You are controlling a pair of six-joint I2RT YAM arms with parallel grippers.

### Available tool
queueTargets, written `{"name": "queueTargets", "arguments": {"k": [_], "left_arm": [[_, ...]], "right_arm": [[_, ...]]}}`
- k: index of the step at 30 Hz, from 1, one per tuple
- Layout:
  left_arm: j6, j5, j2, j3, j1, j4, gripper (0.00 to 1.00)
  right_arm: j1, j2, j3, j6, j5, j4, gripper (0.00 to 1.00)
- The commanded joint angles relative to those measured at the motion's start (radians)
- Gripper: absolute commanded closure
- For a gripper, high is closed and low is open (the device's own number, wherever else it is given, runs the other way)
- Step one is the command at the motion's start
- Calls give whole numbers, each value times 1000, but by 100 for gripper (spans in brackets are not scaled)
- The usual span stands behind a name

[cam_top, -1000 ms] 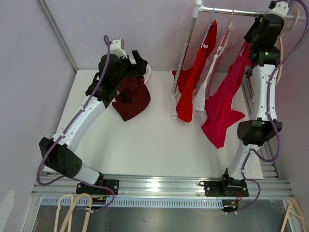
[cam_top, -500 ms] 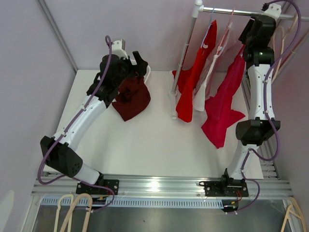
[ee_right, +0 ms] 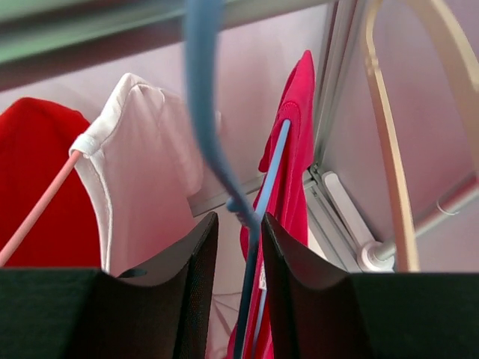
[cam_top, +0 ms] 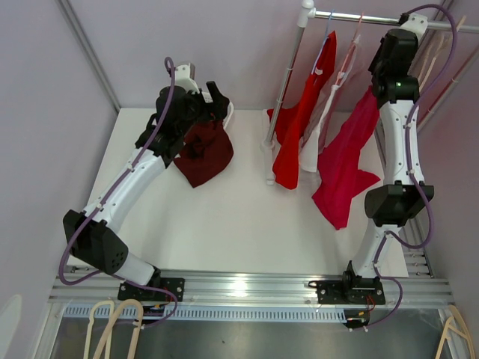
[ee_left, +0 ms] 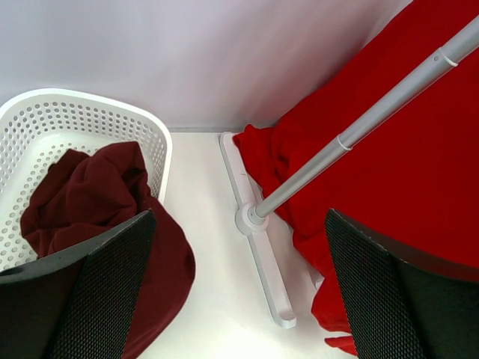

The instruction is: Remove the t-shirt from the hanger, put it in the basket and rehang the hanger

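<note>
A crimson t-shirt hangs on a blue hanger at the right end of the rack rail. My right gripper is up at the rail. In the right wrist view it is opening around the blue hanger's neck just below the hook, with the crimson t-shirt draped behind. My left gripper hovers open and empty above a white basket. A maroon shirt spills over the basket's rim.
A red t-shirt and a white shirt on a pink hanger hang left of the crimson one. The rack's pole stands on a white base. A wooden hanger hangs at the right.
My right arm has come down and shifted slightly left along the rail with the blue hanger. The crimson t-shirt's top moved with it. The left arm has hardly moved.
</note>
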Motion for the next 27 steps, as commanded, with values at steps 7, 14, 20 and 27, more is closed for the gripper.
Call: {"name": "queueTargets", "arguments": {"k": [7, 14, 20, 27], "left_arm": [[14, 2, -28, -7, -10, 39, 0], [14, 2, -35, -3, -10, 30, 0], [8, 9, -44, -7, -10, 26, 0], [8, 11, -49, -13, -10, 30, 1]], "right_arm": [[73, -72, 6, -78, 128, 61, 55], [108, -71, 72, -101, 224, -16, 54], [122, -86, 58, -110, 313, -25, 53], [123, -85, 60, -150, 356, 20, 55]]}}
